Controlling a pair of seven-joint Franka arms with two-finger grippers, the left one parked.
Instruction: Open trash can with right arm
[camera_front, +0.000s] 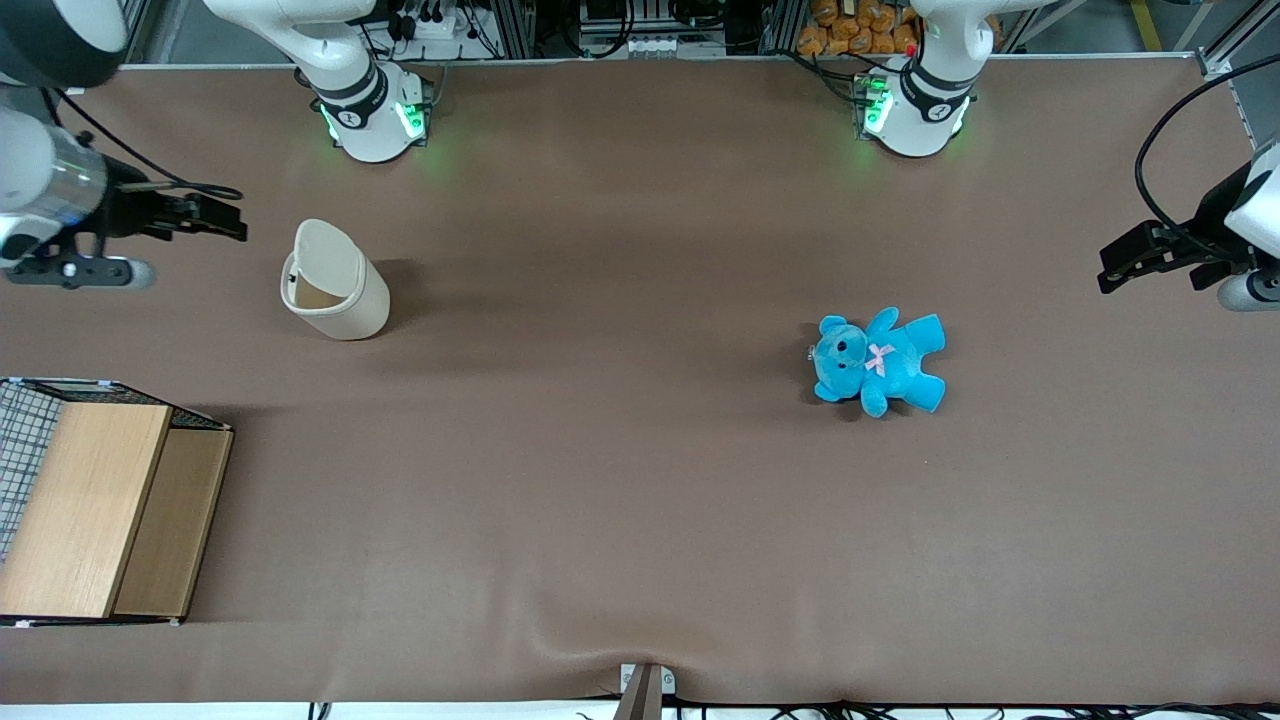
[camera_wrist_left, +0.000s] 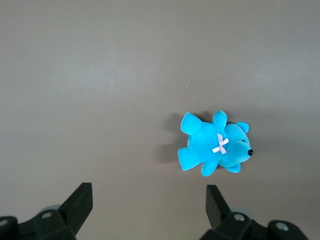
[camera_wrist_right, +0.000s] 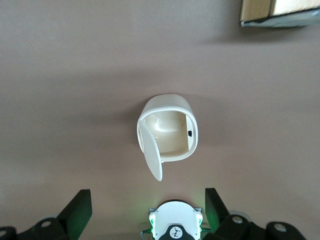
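Brown table (camera_front: 640, 520), trash can (camera_front: 335, 285) lid (camera_wrist_right: 151, 150) standing open.
Gripper (camera_wrist_right: 145, 210) hovering above can, fingers apart, gripping nothing; task looking done.

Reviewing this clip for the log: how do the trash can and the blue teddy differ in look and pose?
The trash can is hard cream plastic, upright, lid raised; the teddy is soft bright blue, lying flat. The can stands toward the working arm's end, the teddy toward the parked arm's. Both rest untouched on the table; the gripper hovers open beside the can.
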